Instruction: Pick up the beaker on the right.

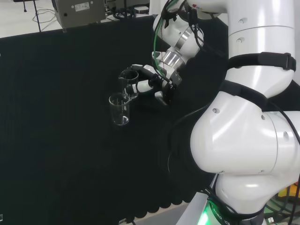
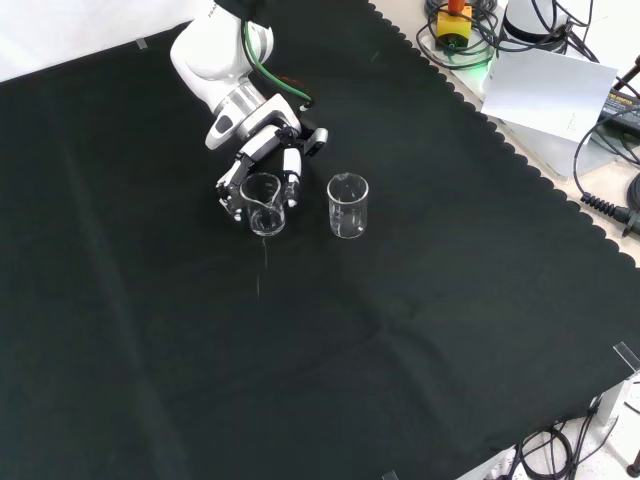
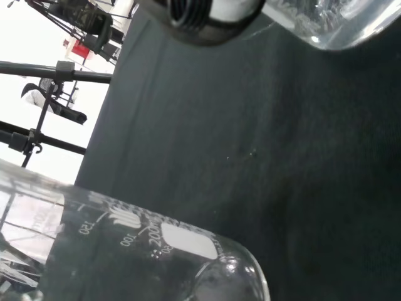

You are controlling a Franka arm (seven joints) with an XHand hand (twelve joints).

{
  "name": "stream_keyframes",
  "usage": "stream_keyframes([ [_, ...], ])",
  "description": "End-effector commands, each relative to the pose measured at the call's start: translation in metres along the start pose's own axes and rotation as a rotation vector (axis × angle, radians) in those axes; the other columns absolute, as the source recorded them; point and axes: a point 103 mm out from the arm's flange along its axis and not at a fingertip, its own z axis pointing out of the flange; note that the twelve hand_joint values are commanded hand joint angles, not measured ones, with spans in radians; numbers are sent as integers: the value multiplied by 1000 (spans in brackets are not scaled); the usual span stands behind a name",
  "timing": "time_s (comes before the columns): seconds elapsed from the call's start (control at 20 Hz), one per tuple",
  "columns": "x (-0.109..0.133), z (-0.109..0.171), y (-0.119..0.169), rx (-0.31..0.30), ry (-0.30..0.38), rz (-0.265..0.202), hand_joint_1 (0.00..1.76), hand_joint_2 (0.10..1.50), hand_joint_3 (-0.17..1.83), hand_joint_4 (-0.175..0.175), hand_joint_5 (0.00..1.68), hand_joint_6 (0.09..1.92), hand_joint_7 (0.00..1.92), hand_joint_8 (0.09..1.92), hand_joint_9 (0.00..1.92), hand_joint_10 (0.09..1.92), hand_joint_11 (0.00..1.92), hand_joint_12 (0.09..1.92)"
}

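Cloth (image 2: pixel 330 380): black, finely ribbed, covering the bench; its scalloped edge runs along the right side in the front view, with pale bench beyond it.
Room: beyond that scalloped edge in the front view lie a white sheet (image 2: pixel 550 85), black cables (image 2: pixel 605 150) and an orange and yellow item (image 2: pixel 455 20). In the head view a grey metal box (image 1: pixel 79 11) stands past the cloth's far edge. The wrist view has dark stand rods (image 3: pixel 56 72) against a bright background beyond the cloth.
Held beaker (image 2: pixel 264 204): clear glass, cylindrical, with a pouring lip; upright in the front view, just left of the free beaker. In the head view it is the farther of the two (image 1: pixel 128 80).
Free beaker (image 2: pixel 348 205): clear glass, same shape, upright on the cloth, apart from the fingers. In the head view it stands nearer the camera (image 1: pixel 120 109), right beside the held one. The wrist view shows a beaker wall close up with white scale print and a white patch; I cannot tell which beaker it is.
Hand (image 2: pixel 268 160): black and white, fingers curled around the held beaker from behind and at both sides; in the head view the fingers (image 1: pixel 140 70) wrap its rim side.
Arm (image 1: pixel 243 131): glossy white rounded links with black bands and grey caps.
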Motion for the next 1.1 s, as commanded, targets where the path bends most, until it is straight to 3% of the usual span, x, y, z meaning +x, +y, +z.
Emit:
stream_keyframes([
  [0.05, 4, 1, 4, -83, 67, 30, 1087, 949, -175, -61, 788, 1358, 735, 973, 733, 648, 195, 1349],
  [0.15, 6, -7, 0, -134, 55, 38, 1099, 1041, -175, 73, 1055, 961, 995, 1006, 944, 665, 416, 1280],
  [0.2, 8, -13, -2, -157, 52, 41, 1123, 1055, -175, 52, 1152, 799, 1094, 1017, 1043, 677, 582, 1207],
  [0.35, 18, -32, -5, -219, -25, 28, 1256, 1049, -175, 41, 1254, 607, 1366, 460, 1231, 652, 1048, 897],
  [0.5, 32, -55, -8, -257, -118, -3, 1291, 1025, -175, 29, 1355, 383, 1495, 210, 1322, 611, 1281, 717],
  [0.75, 51, -91, -18, -284, -236, -31, 1302, 1013, -175, 8, 1417, 231, 1568, 87, 1389, 593, 1354, 658],
  [1.1, 59, -118, -47, -277, -289, -27, 1308, 1011, -175, -39, 1423, 183, 1590, 87, 1461, 598, 1393, 658],
])
